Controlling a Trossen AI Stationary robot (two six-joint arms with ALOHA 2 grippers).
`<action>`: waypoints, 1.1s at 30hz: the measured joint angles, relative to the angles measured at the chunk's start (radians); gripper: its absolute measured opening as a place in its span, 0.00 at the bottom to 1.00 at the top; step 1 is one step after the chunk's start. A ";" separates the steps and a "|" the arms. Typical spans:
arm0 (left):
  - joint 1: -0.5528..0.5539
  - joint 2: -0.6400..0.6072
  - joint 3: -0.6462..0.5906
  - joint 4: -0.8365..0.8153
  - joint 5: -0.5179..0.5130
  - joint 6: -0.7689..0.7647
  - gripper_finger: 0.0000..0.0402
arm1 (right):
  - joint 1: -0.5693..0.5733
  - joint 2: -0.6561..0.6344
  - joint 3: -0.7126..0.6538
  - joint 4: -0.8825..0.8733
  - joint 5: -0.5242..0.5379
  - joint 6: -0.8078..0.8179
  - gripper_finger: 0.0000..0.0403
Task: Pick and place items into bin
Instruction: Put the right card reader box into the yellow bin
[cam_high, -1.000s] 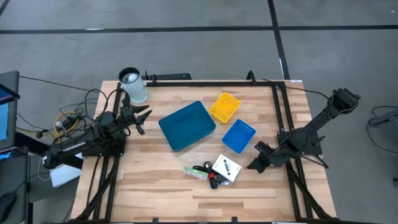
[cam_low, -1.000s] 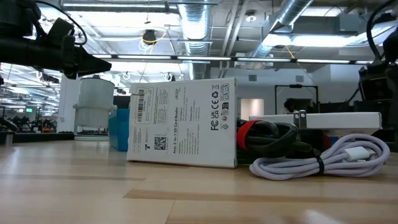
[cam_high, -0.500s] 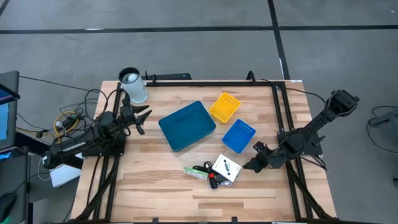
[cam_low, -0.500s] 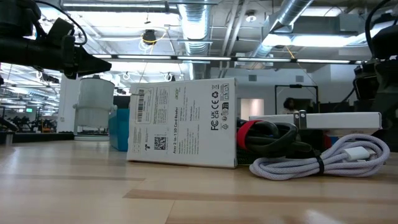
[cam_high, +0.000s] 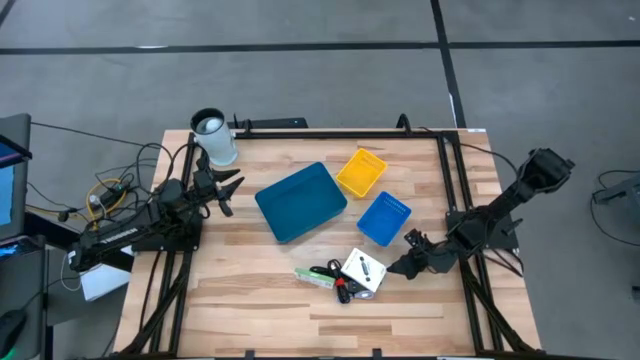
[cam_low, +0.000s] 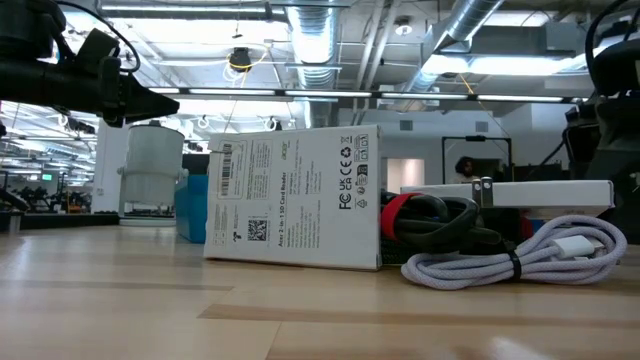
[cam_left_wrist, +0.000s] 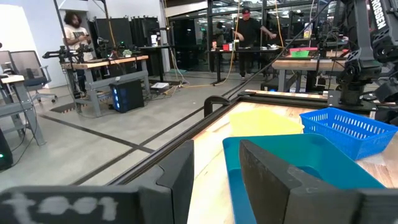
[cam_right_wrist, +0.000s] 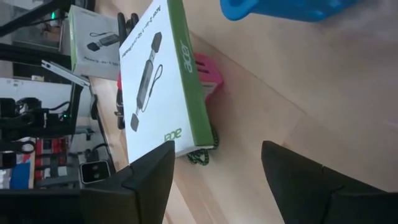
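The items lie in a small pile on the table's near middle: a white square packet (cam_high: 363, 270) with a green side (cam_right_wrist: 186, 74), a second white box with a green side, standing on edge, black pieces (cam_high: 330, 270) and a pink-red piece (cam_right_wrist: 208, 71). The packet rests partly on the other pieces. My right gripper (cam_high: 393, 267) is open and empty, low over the table just right of the packet; in its wrist view (cam_right_wrist: 217, 180) the packet lies ahead of the fingers. My left gripper (cam_high: 228, 187) is open and empty at the table's far left.
A large teal bin (cam_high: 300, 201), a yellow bin (cam_high: 360, 172) and a blue bin (cam_high: 384, 218) stand behind the pile. A white cylinder (cam_high: 213, 138) stands at the far left corner. A coiled white cable (cam_low: 520, 255) shows in the low view. People stand in the room beyond.
My right gripper has gone a little toward the table's left edge, closer to the white packet, staying open. The items have not moved.
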 joint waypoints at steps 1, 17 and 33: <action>0.000 0.000 0.000 0.000 0.000 0.000 0.30 | 0.000 0.006 0.000 0.006 0.000 0.000 0.58; 0.000 0.000 0.000 0.000 0.000 0.000 0.30 | -0.053 0.059 0.000 0.118 -0.003 -0.070 0.58; 0.000 0.000 0.000 0.000 0.000 0.000 0.30 | -0.052 0.058 0.000 0.152 -0.004 -0.080 0.58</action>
